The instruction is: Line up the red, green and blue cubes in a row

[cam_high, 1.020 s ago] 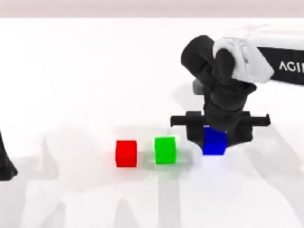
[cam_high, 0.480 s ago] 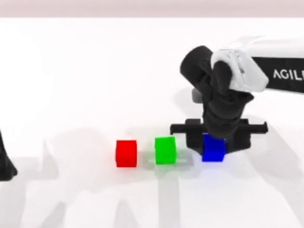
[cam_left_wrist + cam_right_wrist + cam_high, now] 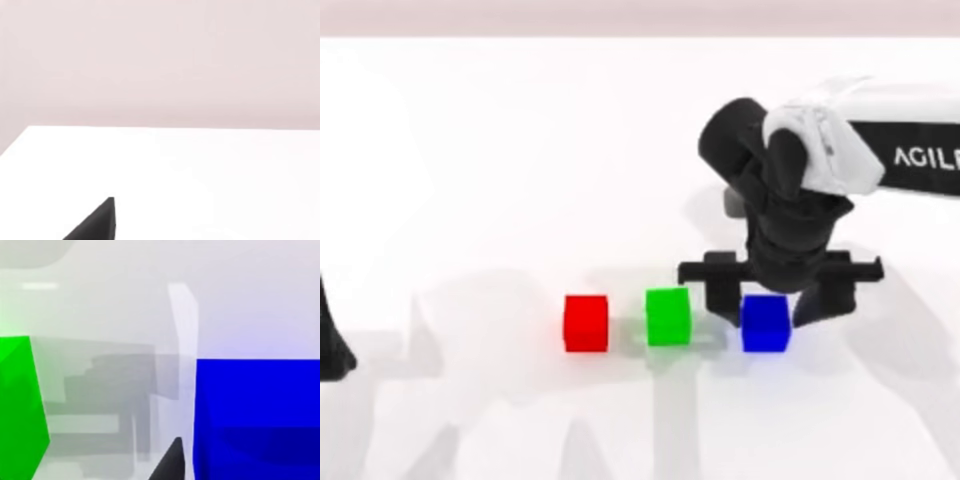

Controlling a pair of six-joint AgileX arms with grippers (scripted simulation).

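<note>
On table: one red cube, one green cube, one blue cube.

White table seen from above, its glossy surface filling nearly the whole top view; soft grey shadows fall across its near half, with broader pale patches toward the lower edge. Along the far edge a narrow band of pinkish-beige wall meets the tabletop in a straight line. From the left wrist view the same plain wall rises above the table's far edge, evenly lit and bare
</note>
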